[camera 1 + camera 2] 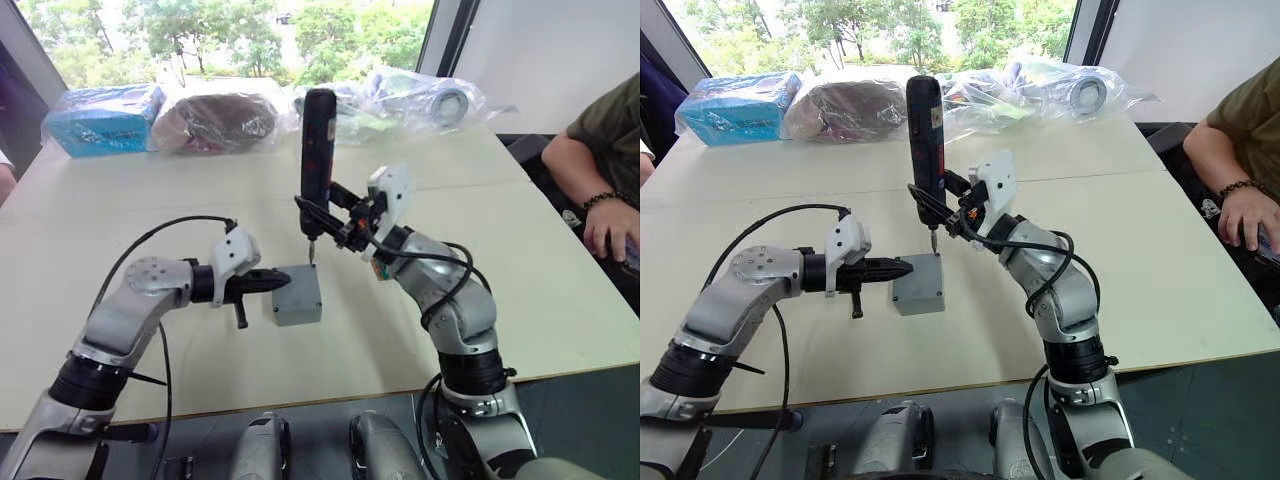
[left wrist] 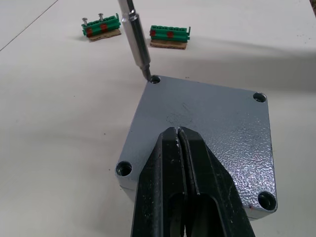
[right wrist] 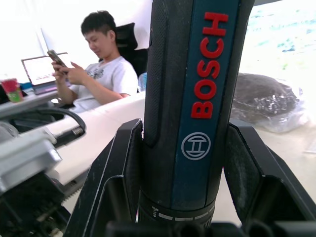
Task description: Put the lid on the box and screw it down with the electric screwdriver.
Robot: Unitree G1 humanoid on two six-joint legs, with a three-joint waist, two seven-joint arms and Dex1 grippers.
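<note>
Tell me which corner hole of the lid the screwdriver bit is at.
The hole at the lid's far corner, nearest the green pieces; the bit touches its rim, and the other three stand clear.

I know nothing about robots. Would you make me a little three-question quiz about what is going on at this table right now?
1. True or false: the lid already sits on the box.
2. Which gripper holds the electric screwdriver? A) left B) right C) neither
3. Fill in: the screwdriver's metal tip is at a ___ hole of the lid.

Key:
1. True. The lid covers the box, and the left gripper, jaws shut, presses on top of it.
2. B. The right gripper clamps the screwdriver upright.
3. Corner. The tip meets the corner hole on the side towards the two green pieces.
</note>
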